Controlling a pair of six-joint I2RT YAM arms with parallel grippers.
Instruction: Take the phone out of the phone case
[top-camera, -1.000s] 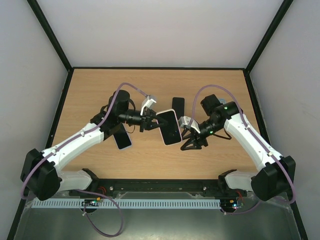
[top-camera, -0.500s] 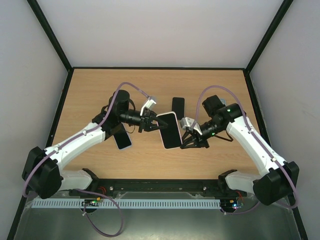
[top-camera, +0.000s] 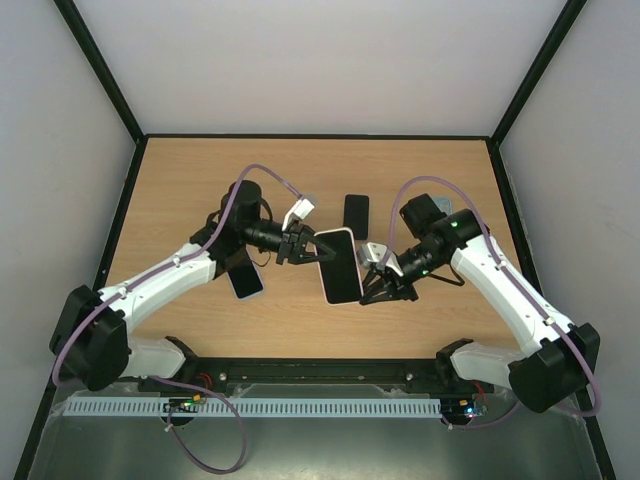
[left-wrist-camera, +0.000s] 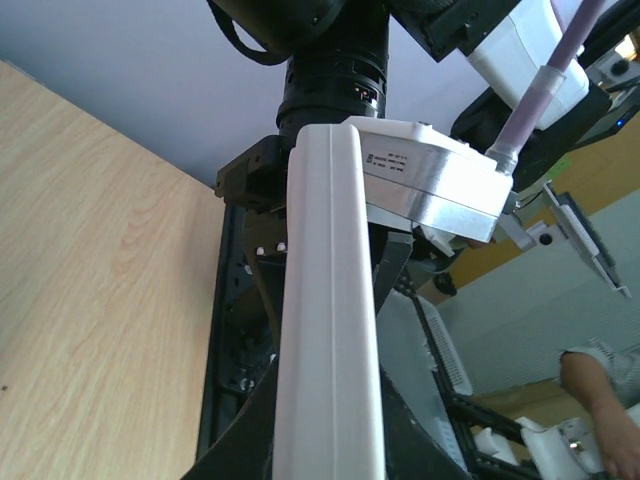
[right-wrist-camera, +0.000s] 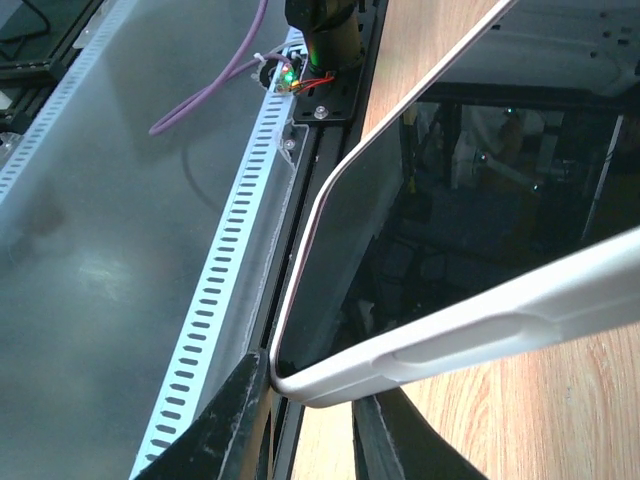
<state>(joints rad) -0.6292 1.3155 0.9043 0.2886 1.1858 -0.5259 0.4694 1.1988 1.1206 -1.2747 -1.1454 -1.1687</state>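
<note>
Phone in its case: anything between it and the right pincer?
Nothing visible. The cased phone is held above the table between both arms: the left pincer clamps one edge, and the right pincer is closing over the opposite corner.

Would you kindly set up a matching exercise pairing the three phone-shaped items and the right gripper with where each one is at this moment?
Things:
1. white-cased phone
2. black phone-shaped slab
3. light-rimmed phone
4. right gripper

Places:
A. flat on the table, partly under the left arm
B. fingers either side of the held phone's corner
C. raised off the table, gripped by the left gripper
D. flat on the table, farther back than both grippers

Pairs: 1-C; 2-D; 3-A; 4-B
</note>
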